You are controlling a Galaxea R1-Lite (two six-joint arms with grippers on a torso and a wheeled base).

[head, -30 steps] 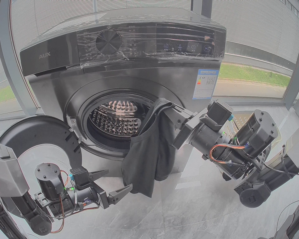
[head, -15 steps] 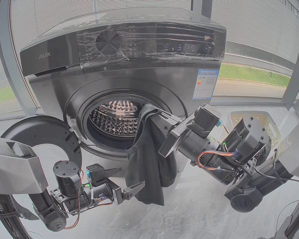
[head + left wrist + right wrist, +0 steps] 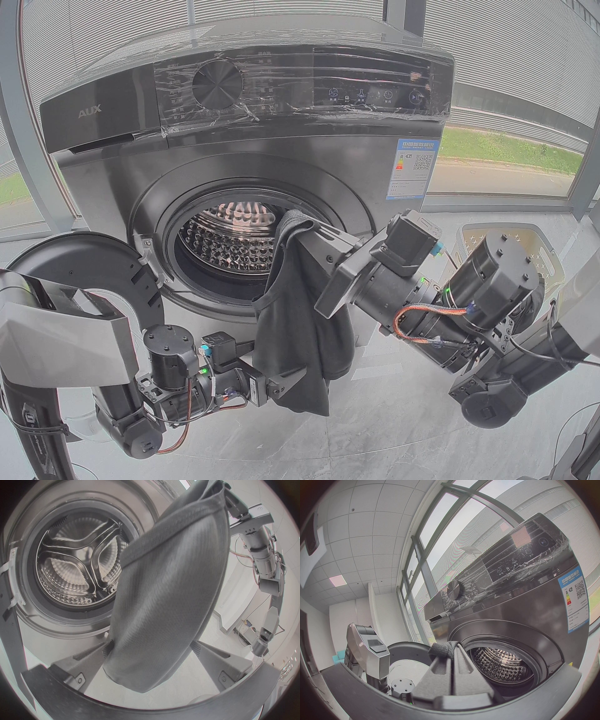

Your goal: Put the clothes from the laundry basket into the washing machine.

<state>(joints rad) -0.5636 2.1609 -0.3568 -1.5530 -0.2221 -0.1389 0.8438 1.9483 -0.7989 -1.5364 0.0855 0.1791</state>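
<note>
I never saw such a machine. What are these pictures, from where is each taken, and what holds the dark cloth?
This is a robot with two arms; each ends in a gripper, a two-fingered clamp. The head view looks down from the robot's head at a washing machine with its door swung open. The other two come from wrist cameras. The right gripper is shut on the top of a dark garment, which hangs before the drum. The left gripper is open around the garment's lower end. A laundry basket stands behind the right arm.
</note>
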